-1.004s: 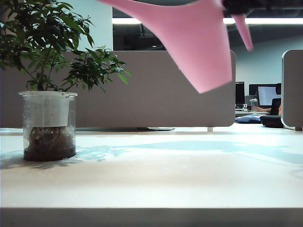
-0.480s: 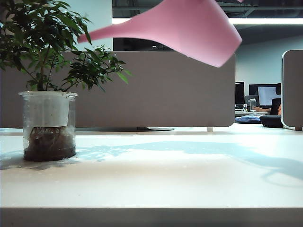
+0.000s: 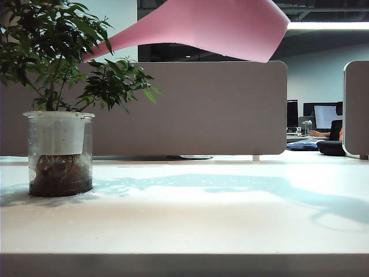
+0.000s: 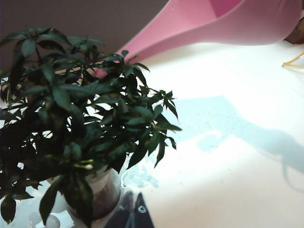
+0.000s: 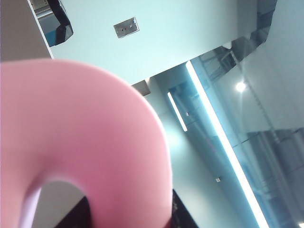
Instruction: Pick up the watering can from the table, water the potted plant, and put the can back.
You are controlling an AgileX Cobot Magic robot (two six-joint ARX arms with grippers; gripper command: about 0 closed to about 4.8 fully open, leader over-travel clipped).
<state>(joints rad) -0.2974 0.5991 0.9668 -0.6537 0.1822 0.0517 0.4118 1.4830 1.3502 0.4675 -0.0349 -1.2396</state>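
- The watering can (image 3: 222, 29) hung tipped over in the air, high above the surface (image 3: 190, 213), its long thin spout reaching the crown of the potted plant (image 3: 57, 104).
- The right end effector never appeared clearly. The lower left of the right wrist view was filled by the can's pink arched handle (image 5: 95, 142), with only a dark sliver below it. It seemed to be clamped on that handle, since the can was aloft, though the fingers themselves could not be made out.
- The left end effector (image 4: 135, 213) sat higher than the plant's pot, showing only a dark tip; whether its fingers were apart or together could not be told.
- The can was smooth, stiff pink plastic with a tapered body, probably light but slippery. The handle's arch looked the soundest place to hold it, as sloshing water would shift the weight.
- The pot was clear plastic with a white inner sleeve and dark soil. The leaves were small, dark and soft, and likely to bend under the spout.
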